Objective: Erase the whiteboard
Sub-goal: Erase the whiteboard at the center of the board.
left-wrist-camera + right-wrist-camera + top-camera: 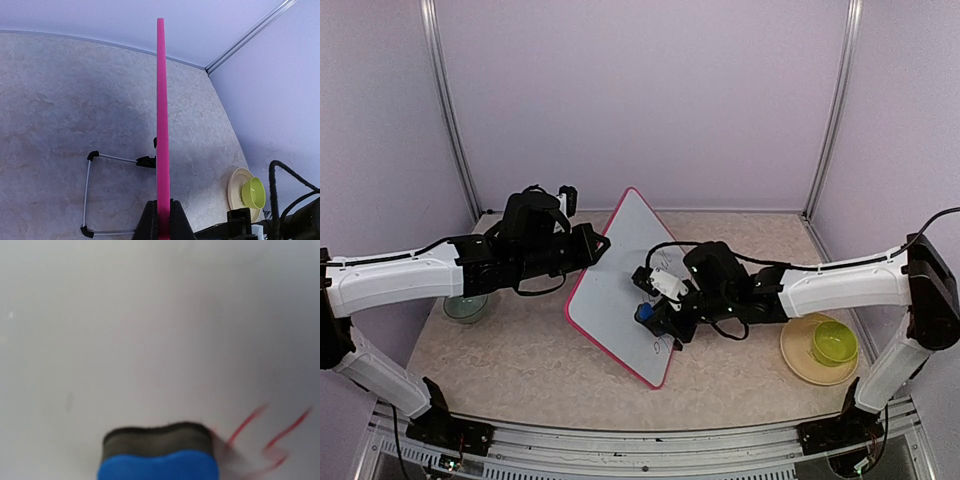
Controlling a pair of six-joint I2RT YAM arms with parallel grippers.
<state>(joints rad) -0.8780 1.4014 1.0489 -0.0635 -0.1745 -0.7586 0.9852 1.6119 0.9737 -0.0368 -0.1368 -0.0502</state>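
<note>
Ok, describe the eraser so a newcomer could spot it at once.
Start at the pink-rimmed whiteboard in the middle of the table, its edge clamped by the left gripper. The right gripper holds the eraser against its white face: the only blue thing, dark felt underneath, beside red scribbles.

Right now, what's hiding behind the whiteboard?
A thin wire stand with black feet sits on the table behind the whiteboard. The left hand pinches the board's pink rim. From above, the board covers the stand, so only the left wrist camera shows it.
</note>
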